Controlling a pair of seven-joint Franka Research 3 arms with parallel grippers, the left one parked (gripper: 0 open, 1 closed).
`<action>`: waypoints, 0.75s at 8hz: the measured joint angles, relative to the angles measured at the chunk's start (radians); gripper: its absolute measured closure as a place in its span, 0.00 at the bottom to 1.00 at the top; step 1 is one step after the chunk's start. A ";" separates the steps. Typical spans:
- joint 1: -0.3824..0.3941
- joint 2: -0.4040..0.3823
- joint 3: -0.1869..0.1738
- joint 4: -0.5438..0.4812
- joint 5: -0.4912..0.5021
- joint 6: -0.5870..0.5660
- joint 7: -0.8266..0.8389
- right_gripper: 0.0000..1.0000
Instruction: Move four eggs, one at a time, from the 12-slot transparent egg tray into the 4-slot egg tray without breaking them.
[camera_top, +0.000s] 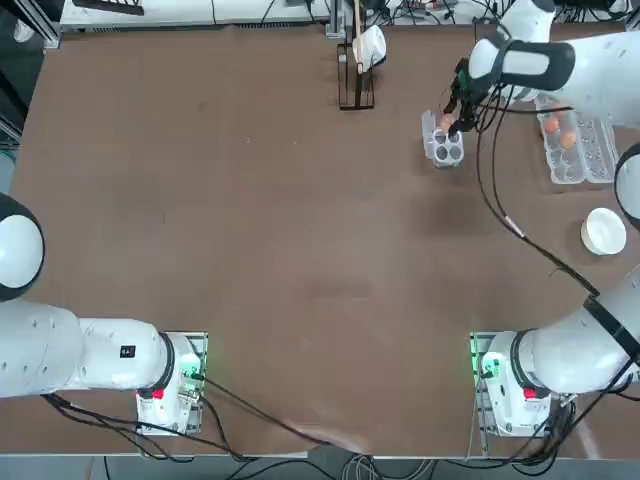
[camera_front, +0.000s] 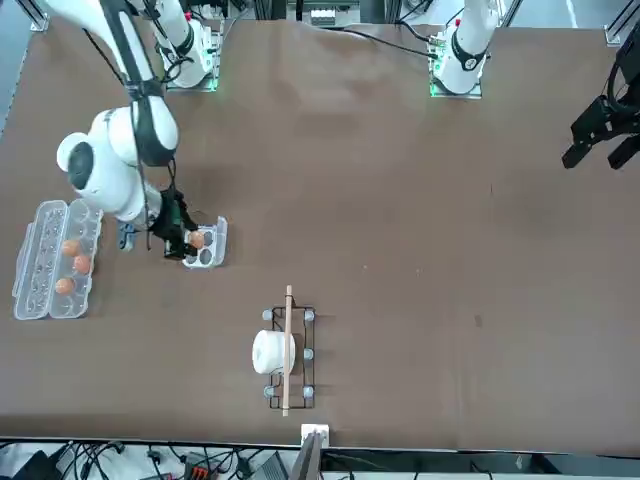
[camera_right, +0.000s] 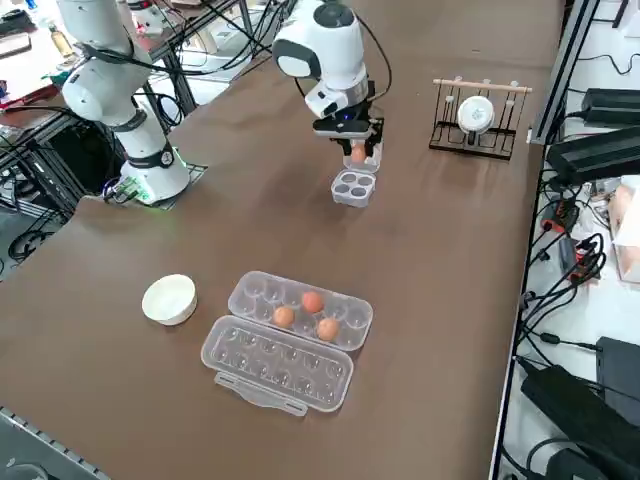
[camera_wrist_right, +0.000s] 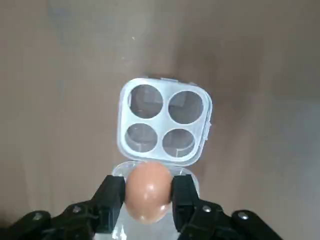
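I count 4 eggs in all: 3 eggs (camera_right: 311, 301) sit in the 12-slot transparent egg tray (camera_right: 301, 310), and 1 egg (camera_wrist_right: 148, 190) is squeezed between the 2 black fingers (camera_wrist_right: 112, 197) of the right gripper (camera_wrist_right: 148, 196). The long tray lies open, its lid flat beside it, and its other 9 cups hold nothing. Seen from above, the long tray is at 2 o'clock on the table, near the right edge. The 4-slot egg tray (camera_wrist_right: 164, 128) is just 1 small square box, at about 1 o'clock from the table's middle, and all 4 of its cups are bare. Its lid is open too. The right arm (camera_top: 560, 70) reaches far out from its base and bends over the small tray, with the gripper pointing down. The held egg hangs above the small tray's open lid, right next to the 4 cups, not yet in any cup. There is also 1 white bowl (camera_top: 604, 231) at 3 o'clock and 1 wire rack (camera_top: 356, 75) at 12 o'clock.
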 joint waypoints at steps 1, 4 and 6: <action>0.003 0.003 0.000 -0.021 0.000 0.027 0.000 0.44; 0.003 0.016 -0.006 -0.055 0.004 0.090 0.000 0.44; 0.004 0.025 -0.006 -0.060 0.031 0.101 0.002 0.44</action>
